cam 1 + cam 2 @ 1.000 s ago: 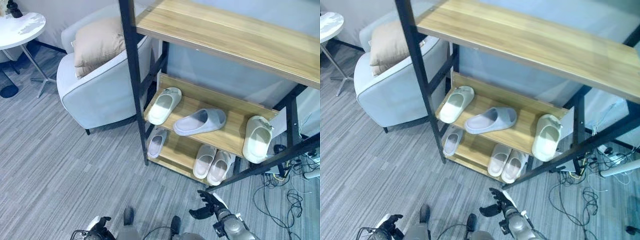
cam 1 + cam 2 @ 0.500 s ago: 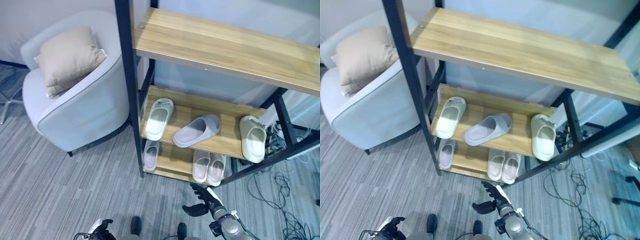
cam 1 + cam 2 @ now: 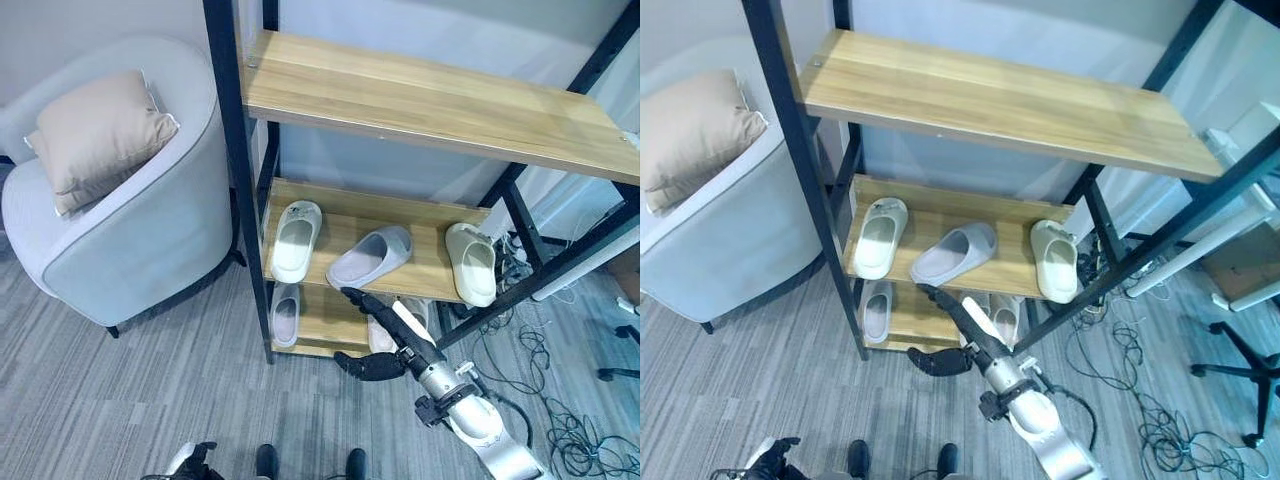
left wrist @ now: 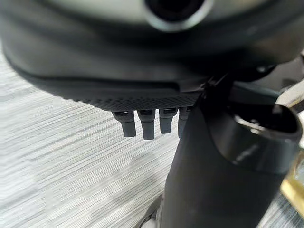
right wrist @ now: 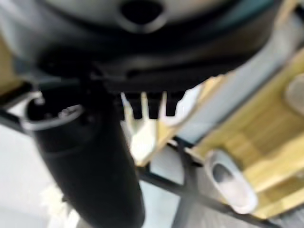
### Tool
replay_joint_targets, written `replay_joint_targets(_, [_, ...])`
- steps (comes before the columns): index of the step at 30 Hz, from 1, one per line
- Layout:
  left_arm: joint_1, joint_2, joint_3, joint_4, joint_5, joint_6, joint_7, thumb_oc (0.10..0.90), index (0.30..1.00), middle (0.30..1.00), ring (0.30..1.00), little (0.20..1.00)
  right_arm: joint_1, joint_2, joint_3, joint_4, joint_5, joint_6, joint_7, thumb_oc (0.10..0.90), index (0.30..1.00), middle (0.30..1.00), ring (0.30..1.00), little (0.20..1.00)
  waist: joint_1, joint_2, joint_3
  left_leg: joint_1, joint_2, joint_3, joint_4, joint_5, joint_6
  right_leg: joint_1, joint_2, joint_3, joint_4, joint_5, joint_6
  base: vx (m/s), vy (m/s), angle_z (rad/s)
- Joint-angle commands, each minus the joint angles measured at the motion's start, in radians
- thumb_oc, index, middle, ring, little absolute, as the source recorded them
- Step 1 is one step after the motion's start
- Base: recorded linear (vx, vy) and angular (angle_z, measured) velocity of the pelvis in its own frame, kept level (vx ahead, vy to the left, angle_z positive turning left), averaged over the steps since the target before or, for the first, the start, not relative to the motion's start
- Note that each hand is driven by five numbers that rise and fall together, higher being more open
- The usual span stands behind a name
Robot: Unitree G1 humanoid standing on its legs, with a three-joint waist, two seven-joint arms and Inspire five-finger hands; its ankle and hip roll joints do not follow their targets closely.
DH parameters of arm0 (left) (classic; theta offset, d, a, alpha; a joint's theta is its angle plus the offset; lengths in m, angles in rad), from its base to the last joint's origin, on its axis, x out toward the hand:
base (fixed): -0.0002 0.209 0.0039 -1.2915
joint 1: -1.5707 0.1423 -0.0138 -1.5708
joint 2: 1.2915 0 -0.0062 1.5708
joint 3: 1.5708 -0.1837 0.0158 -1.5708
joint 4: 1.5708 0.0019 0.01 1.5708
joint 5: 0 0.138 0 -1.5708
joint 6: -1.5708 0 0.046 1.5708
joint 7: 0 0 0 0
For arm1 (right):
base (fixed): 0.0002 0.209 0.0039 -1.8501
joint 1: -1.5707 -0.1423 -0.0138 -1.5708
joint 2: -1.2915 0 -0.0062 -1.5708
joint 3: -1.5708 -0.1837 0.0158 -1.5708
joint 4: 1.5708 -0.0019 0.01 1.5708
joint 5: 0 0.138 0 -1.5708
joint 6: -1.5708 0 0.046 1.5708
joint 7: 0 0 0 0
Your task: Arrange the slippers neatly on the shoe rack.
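Right hand [image 3: 385,340] is nearest the work, raised in front of the shoe rack [image 3: 240,200], fingers straight and spread, thumb out to the side, holding nothing. Left hand [image 3: 190,462] sits low at the near edge, well away from the rack; fingers hang straight over the floor in its wrist view, empty. Just beyond the right fingertips, on the middle shelf, lies the skewed grey slipper [image 3: 370,257], long axis diagonal to the shelf edge, so the reach is up and forward. Either side of it, the white slipper [image 3: 296,240] and cream slipper [image 3: 472,263] lie roughly front-to-back. Lower shelf holds a single slipper [image 3: 285,313] at the left and a pair further right. Right hand looks the obvious one for straightening the skewed slipper.
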Motion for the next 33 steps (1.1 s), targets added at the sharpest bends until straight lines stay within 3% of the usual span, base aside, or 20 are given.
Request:
replay_joint_targets(1, [-0.034, -0.04, -0.027, 0.037, 0.038, -0.033, -0.021, 0.8, 0.9, 0.9, 0.9, 0.9, -0.099, -0.028, -0.142, -0.073, 0.043, -0.078, -0.101, 0.8, 0.9, 0.9, 0.9, 0.9, 0.023, 0.043, -0.027, 0.003, 0.025, -0.145, 0.034, -0.111, -0.01, 0.023, 0.02, 0.001, 0.043, -0.114, 0.04, 0.09, 0.005, 0.13])
replay_joint_targets(8, [-0.029, -0.05, -0.064, 0.011, 0.032, -0.035, -0.01, 0.8, 0.9, 0.9, 0.9, 0.9, -0.246, 0.0, -0.267, 0.092, 0.027, -0.049, -0.287, 0.8, 0.9, 0.9, 0.9, 0.9, 0.065, 0.037, -0.04, 0.025, 0.025, -0.174, 0.019, -0.117, -0.009, 0.059, 0.031, -0.02, 0.021, -0.124, 0.031, 0.08, -0.012, 0.1])
replay_joint_targets(10, [-0.029, -0.04, -0.125, -0.007, 0.111, -0.045, -0.005, 0.8, 0.9, 0.9, 0.9, 0.9, -0.292, -0.047, -0.332, 0.131, 0.009, -0.063, -0.344, 0.8, 0.9, 0.9, 0.9, 0.9, 0.08, 0.033, -0.045, 0.023, 0.027, -0.187, 0.015, -0.116, -0.012, 0.063, 0.036, -0.033, 0.009, -0.126, 0.031, 0.06, -0.008, 0.1])
replay_joint_targets(12, [-0.022, -0.042, -0.158, -0.002, 0.147, -0.046, -0.009, 0.8, 0.9, 0.9, 0.9, 0.9, -0.318, -0.038, -0.358, 0.189, 0.037, -0.077, -0.387, 0.8, 0.9, 0.9, 0.9, 0.9, 0.09, 0.033, -0.046, 0.019, 0.028, -0.189, 0.012, -0.114, -0.013, 0.061, 0.037, -0.036, 0.005, -0.126, 0.031, 0.03, 0.014, 0.21])
replay_joint_targets(16, [-0.021, -0.046, -0.117, 0.038, 0.087, -0.034, -0.01, 0.8, 0.9, 0.9, 0.9, 0.9, -0.365, -0.028, -0.394, 0.354, 0.096, -0.066, -0.457, 0.8, 0.9, 0.9, 0.9, 0.9, 0.115, 0.026, -0.048, 0.001, 0.027, -0.204, 0.008, -0.103, -0.018, 0.046, 0.039, -0.049, 0.005, -0.124, 0.03, 0.02, 0.012, 0.11])
replay_joint_targets(21, [-0.014, -0.05, -0.106, 0.062, 0.066, -0.03, -0.002, 0.8, 0.9, 0.9, 0.9, 0.9, -0.404, -0.036, -0.431, 0.493, 0.168, -0.066, -0.493, 0.8, 0.9, 0.9, 0.9, 0.9, 0.133, 0.019, -0.051, -0.019, 0.024, -0.218, 0.008, -0.099, -0.023, 0.032, 0.04, -0.061, 0.005, -0.124, 0.031, 0.02, 0.007, 0.13])
replay_joint_targets(24, [-0.013, -0.048, -0.117, 0.071, 0.051, -0.027, 0.002, 0.8, 0.9, 0.9, 0.9, 0.9, -0.475, -0.044, -0.426, 0.609, 0.29, -0.085, -0.496, 0.8, 0.9, 0.9, 0.9, 0.9, 0.147, 0.013, -0.042, -0.045, 0.024, -0.225, 0.008, -0.092, -0.026, 0.009, 0.037, -0.064, 0.005, -0.121, 0.033, -0.01, 0.009, 0.07])
replay_joint_targets(33, [-0.024, -0.044, -0.11, 0.077, 0.013, -0.027, 0.009, 0.8, 0.9, 0.9, 0.9, 0.9, -0.546, -0.024, -0.421, 0.613, 0.431, -0.133, -0.481, 0.8, 0.9, 0.9, 0.9, 0.9, 0.165, 0.004, -0.023, -0.083, 0.03, -0.234, 0.008, -0.083, -0.031, -0.027, 0.042, -0.064, 0.005, -0.12, 0.034, -0.02, 0.006, 0.06])
